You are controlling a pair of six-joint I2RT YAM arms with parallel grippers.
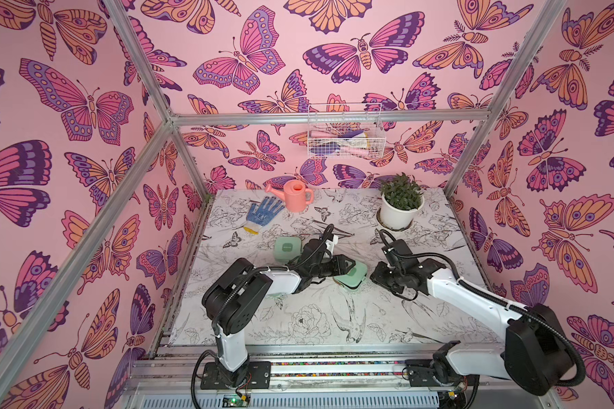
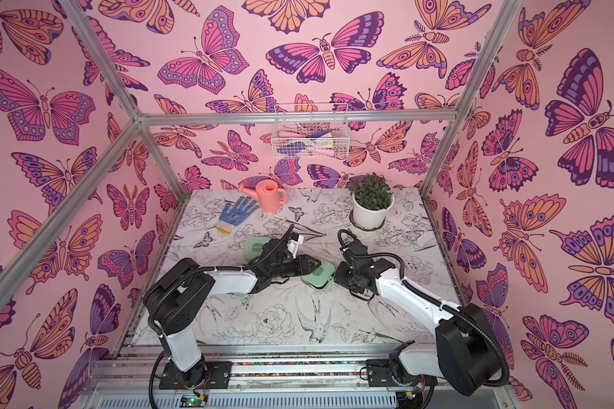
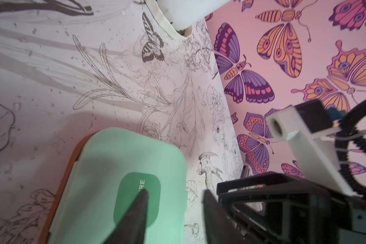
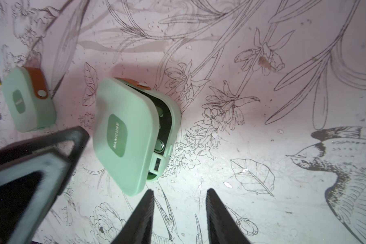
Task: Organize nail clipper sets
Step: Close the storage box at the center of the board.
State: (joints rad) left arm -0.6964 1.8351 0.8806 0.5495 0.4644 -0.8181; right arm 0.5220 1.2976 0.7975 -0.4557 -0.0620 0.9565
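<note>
Mint case (image 4: 123, 135) ajar (edge gaping) | right fingers (image 4: 144, 217) spread near corner

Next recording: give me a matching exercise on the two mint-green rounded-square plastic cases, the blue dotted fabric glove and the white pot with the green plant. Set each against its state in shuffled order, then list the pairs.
Things
1. nearer mint-green rounded-square plastic case
2. farther mint-green rounded-square plastic case
3. blue dotted fabric glove
4. white pot with the green plant

States
A. stands upright
B. shut, brown strap snapped over the lid
C. lid ajar, black inside showing
D. lies flat

Pairs: 1-C, 2-B, 3-D, 4-A
</note>
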